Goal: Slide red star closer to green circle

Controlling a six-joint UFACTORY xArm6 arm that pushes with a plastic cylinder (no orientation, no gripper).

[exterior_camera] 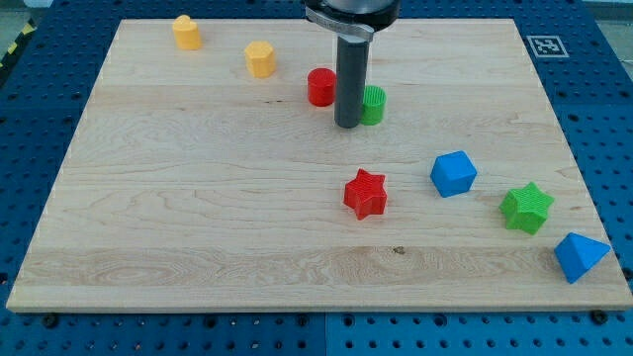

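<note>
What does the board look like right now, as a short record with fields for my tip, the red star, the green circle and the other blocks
tip: my tip between red cylinder and green circle, beside both
red star: below the tip in the view, apart from it
yellow blocks: two, and, view's top left
blue cube: right of the star
green star: view's right
blue block: bottom right corner
surface: wooden board
</note>
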